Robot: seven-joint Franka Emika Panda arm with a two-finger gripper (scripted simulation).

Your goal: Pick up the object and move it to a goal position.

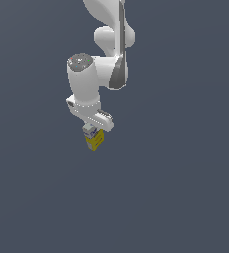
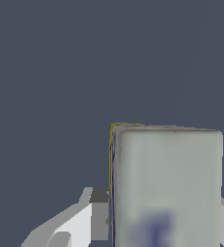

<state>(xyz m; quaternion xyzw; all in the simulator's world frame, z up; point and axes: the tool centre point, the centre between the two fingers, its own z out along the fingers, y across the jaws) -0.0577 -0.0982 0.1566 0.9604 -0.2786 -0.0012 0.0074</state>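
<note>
Gripper [image 1: 93, 132]: you had it clamped on the carton [image 1: 94, 138], fingers [image 2: 80, 222] pressing both sides.
Carton: yellow base below, white-grey top uppermost.

**Arm hanging straight down, claw clamped on the carton**

You have the white arm [image 1: 97, 74] reaching down from the top of the exterior view, upper links stacked near vertical, wrist housing turned so its round cap faces the camera. The claw [image 1: 93, 134] points downward below the flange, tilted a little toward the exterior view's right. Its fingers sit against opposite sides of the carton [image 1: 94, 139], gripping its pale upper part. In the wrist view you see one finger [image 2: 87, 219] pressed to the carton's side.
</note>
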